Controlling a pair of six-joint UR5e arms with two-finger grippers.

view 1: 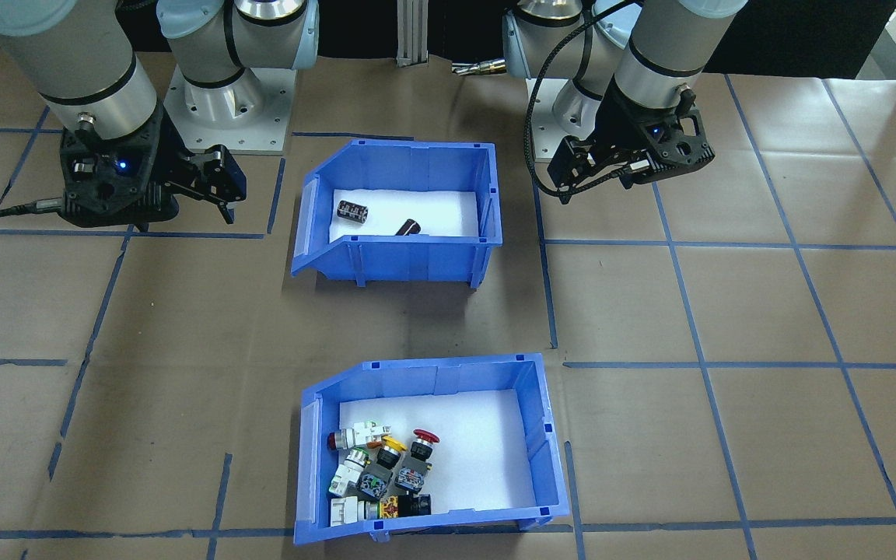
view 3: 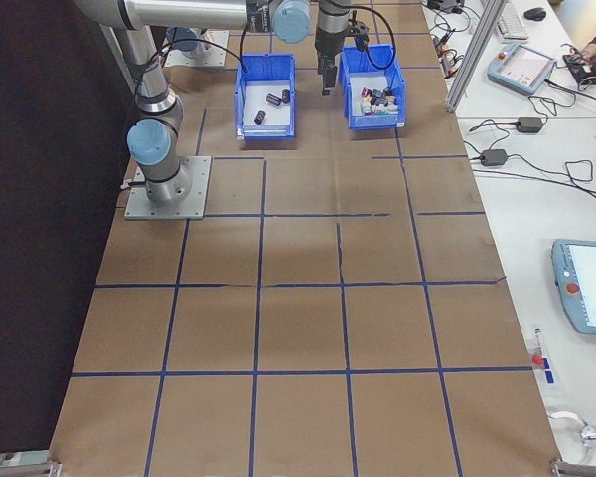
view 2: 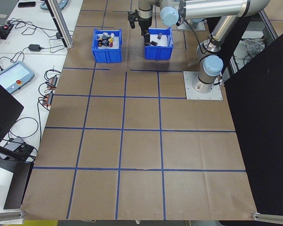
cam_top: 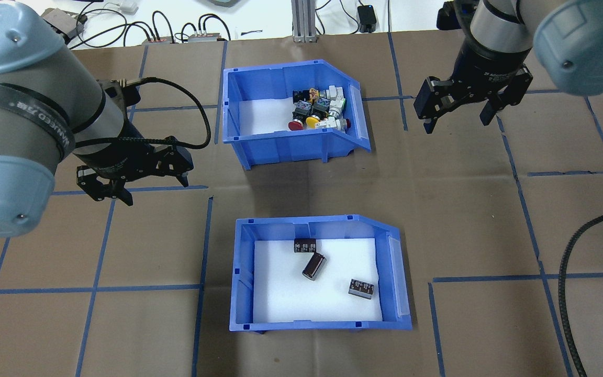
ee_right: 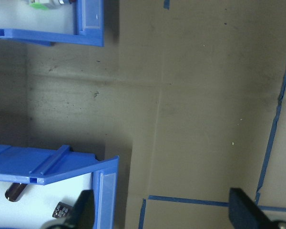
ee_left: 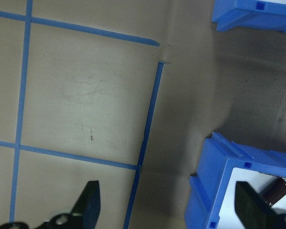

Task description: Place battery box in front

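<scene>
Nearest the overhead cam: blue plastic open-top bin w/ white foam liner and sloped cut-out end, the battery box (cam_top: 322,275), holding three small black cylinders (cam_top: 314,266). It sits on the brown paper-covered table (cam_top: 490,220) w/ blue tape grid, on the robot's side, between the two arms.

Left gripper (cam_top: 139,180) hovers above the table just off the box's left far corner, pincer released, nothing in it. Right gripper (cam_top: 458,112) hangs just off the box's right far corner, short of the 2nd blue bin; also spread wide, empty.

That identical blue bin of red, yellow and white push-button switches (cam_top: 293,110) lies past both grippers' line, away from the robot, apart from the battery box.

Progress, as judged: neither bin is gripped. Whether "front" means the robot's side can't be told; if so, box is already placed and arms are clear; if not, grasp and move are all left.
</scene>
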